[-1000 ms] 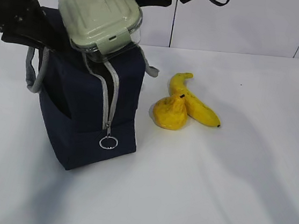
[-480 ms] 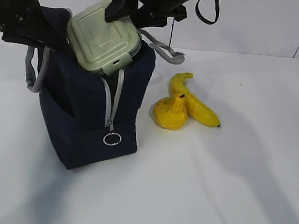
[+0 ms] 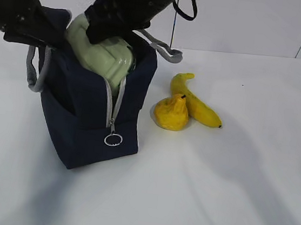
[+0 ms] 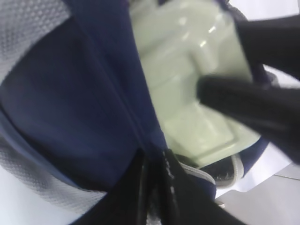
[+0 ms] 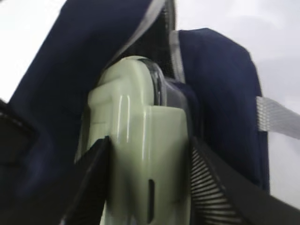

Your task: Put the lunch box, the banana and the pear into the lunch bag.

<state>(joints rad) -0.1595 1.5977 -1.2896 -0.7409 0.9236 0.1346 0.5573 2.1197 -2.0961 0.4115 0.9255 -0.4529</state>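
Note:
The navy lunch bag (image 3: 87, 121) stands at the left of the table with its front zipper open. My right gripper (image 3: 109, 23) is shut on the sage-green lunch box (image 3: 100, 55), tilted and partly inside the bag's mouth; the box fills the right wrist view (image 5: 145, 150) between the fingers (image 5: 89, 183). My left gripper (image 3: 38, 24) is shut on the bag's upper left edge; in the left wrist view its fingers (image 4: 140, 187) pinch the navy fabric (image 4: 84, 108) beside the box (image 4: 187, 84). The pear (image 3: 171, 114) and banana (image 3: 195, 102) lie touching, right of the bag.
A grey webbing handle (image 3: 33, 72) hangs on the bag's left, another (image 3: 163, 50) lies over its right top edge. The zipper's ring pull (image 3: 113, 139) hangs low on the front. White table (image 3: 241, 172) stretches to the right and front.
My right gripper has lowered the lunch box from above the bag down into the bag's mouth, tilting it. The left gripper still holds the bag's edge. The fruit has not moved.

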